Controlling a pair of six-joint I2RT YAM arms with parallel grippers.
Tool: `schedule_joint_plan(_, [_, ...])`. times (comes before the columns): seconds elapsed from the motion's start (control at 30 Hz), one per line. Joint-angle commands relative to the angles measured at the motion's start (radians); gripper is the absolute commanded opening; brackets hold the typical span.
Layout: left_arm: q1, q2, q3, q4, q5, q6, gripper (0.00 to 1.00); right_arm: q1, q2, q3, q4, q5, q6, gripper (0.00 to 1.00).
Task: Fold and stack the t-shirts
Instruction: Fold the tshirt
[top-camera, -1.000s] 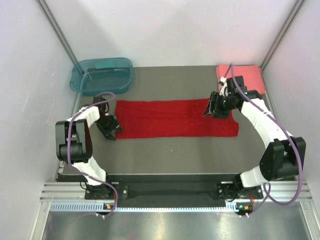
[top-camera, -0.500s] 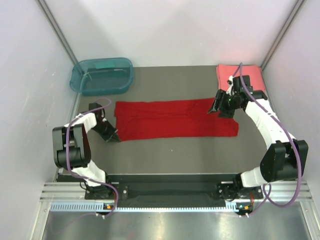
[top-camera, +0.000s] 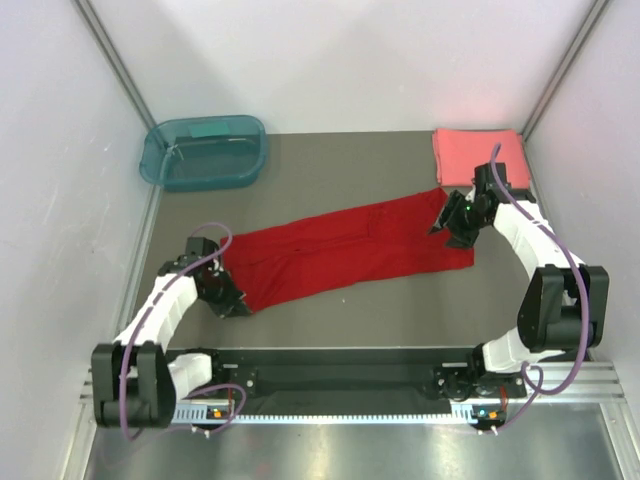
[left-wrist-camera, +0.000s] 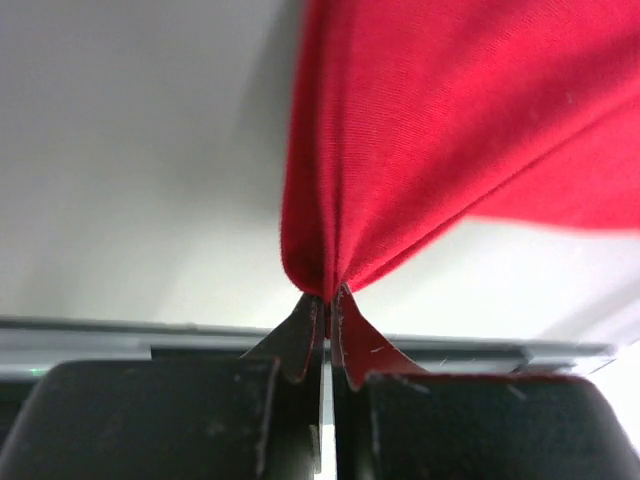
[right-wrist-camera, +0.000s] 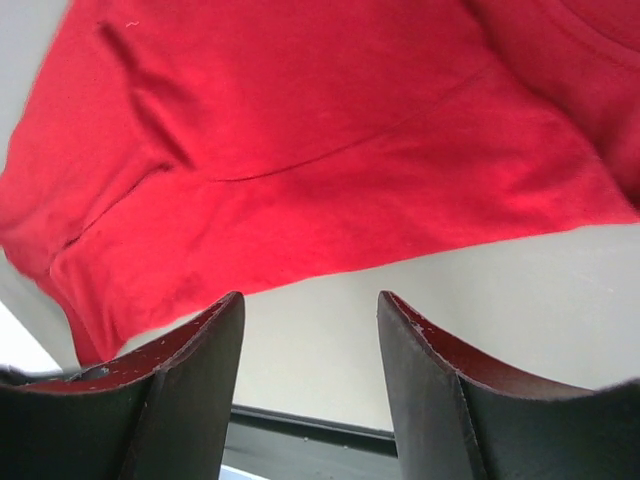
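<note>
**At the near-left corner of the red shirt: a pinch made, the other end not yet taken**

From above, the red shirt (top-camera: 340, 250) lies as a long strip slanting across the table (top-camera: 340, 165). Its left end is nearer the arms and its right end reaches toward the far right. The left gripper (top-camera: 232, 300) sits at the near-left corner. The right gripper (top-camera: 452, 225) is over the far-right end. The coral shirt (top-camera: 478, 152) lies folded in the far-right corner, just beside the red one. The tub (top-camera: 160, 140) stands far left, well apart. The table is flat, matt grey and bare around the cloth, with pale walls (top-camera: 340, 60) on three sides, so I judge there is room to swing a fold either way.

On the left wrist, the left gripper (left-wrist-camera: 327, 300) is clenched on a bunched tip of the red shirt (left-wrist-camera: 450, 120), and the cloth fans out taut from the pinch. The hold looks thin, so a slow lift would probably suit it better than a jerk.

On the right wrist, the right gripper (right-wrist-camera: 310, 300) has its jaws apart with only bare table between them. The red shirt (right-wrist-camera: 300, 150) lies just beyond, wrinkled near its left edge. I judge it should take the matching corner. Both ends could then rise together, keeping the strip straight.
</note>
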Motion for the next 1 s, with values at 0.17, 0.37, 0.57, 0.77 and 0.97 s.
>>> schedule_joint_plan(0.17, [-0.166, -0.260, -0.032, -0.215, 0.014, -0.097, 0.09, -0.082, 0.028, 0.009, 0.036, 0.039, -0.016, 0.56])
schedule_joint_plan(0.37, [-0.168, -0.300, 0.136, -0.274, -0.085, -0.058, 0.37, -0.093, 0.016, 0.002, 0.035, 0.064, -0.034, 0.56])
schedule_joint_plan(0.57, [-0.168, -0.262, 0.352, -0.288, -0.062, 0.032, 0.56, -0.155, 0.019, -0.070, 0.085, 0.033, -0.022, 0.56])
schedule_joint_plan(0.77, [-0.166, -0.159, 0.463, -0.130, -0.126, 0.166, 0.64, -0.184, 0.069, -0.037, 0.102, 0.052, -0.063, 0.56])
schedule_joint_plan(0.97, [-0.110, 0.189, 0.592, -0.113, -0.111, 0.405, 0.66, -0.136, 0.213, 0.161, 0.066, 0.142, -0.152, 0.55])
